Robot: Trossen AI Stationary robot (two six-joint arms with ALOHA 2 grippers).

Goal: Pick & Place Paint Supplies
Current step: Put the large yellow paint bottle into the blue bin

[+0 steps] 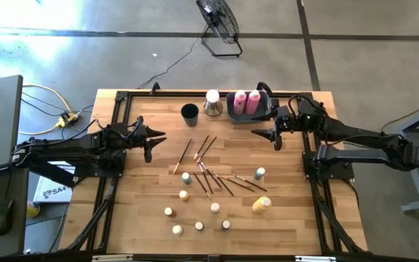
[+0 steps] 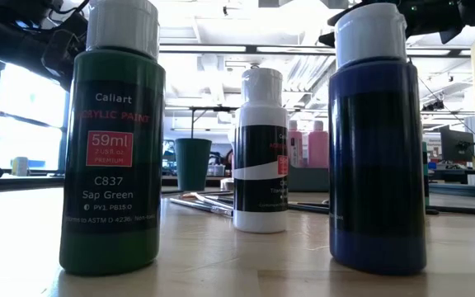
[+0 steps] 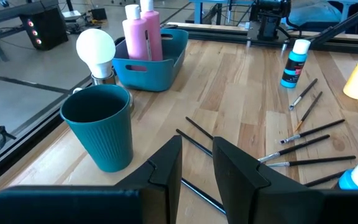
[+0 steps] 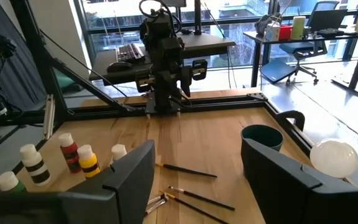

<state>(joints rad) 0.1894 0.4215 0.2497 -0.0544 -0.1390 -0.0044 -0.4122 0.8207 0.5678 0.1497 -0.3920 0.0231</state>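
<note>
Two pink bottles point(image 1: 246, 102) stood in the bin point(image 1: 233, 110) at the table's point(image 1: 144, 218) far edge; brushes point(image 1: 211, 175) and small bottles point(image 1: 195, 211) lay scattered mid-table toward the near edge. Right gripper point(image 1: 266, 134) hovered beside the bin, fingers spread, empty. Left gripper point(image 1: 157, 136) hung near the left edge, fingers narrowly parted, holding nothing.

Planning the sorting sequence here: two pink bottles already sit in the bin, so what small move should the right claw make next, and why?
Probably swing the right claw down toward the white-capped blue bottle, the nearest upright supply on its side. The claw is open and empty beside the bin, which holds two pink bottles, while brushes and other bottles lie loose.
</note>
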